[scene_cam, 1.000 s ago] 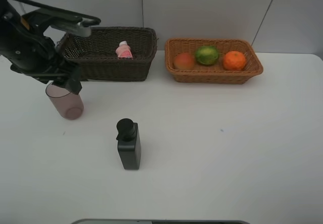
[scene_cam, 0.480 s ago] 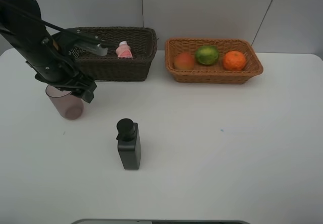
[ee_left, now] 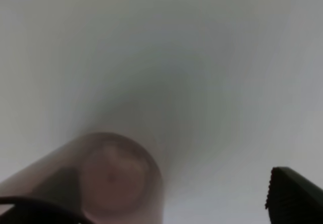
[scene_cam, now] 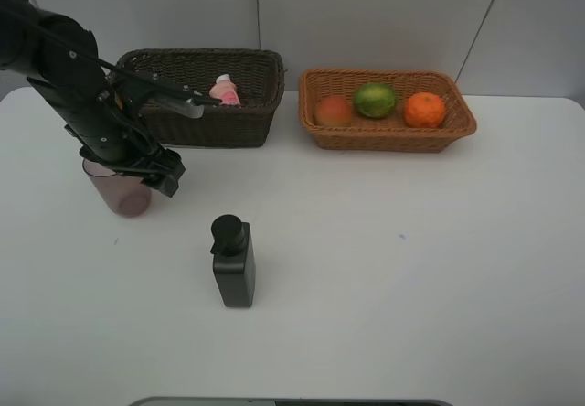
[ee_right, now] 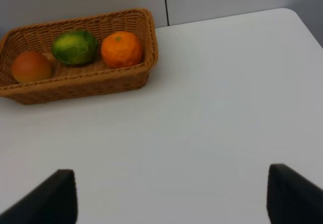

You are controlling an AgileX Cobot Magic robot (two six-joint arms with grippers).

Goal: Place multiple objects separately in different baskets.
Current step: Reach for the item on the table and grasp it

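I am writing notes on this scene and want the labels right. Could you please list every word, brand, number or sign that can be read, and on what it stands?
No text can be read in any view.
small pink bottle: any print is too small to read.
black pump bottle: no label shows.
dark brown basket, light tan basket, cup: no writing shows.

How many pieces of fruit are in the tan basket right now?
3: the reddish-orange fruit at the left end, the green fruit in the middle, the orange at the right end. None seems hidden.
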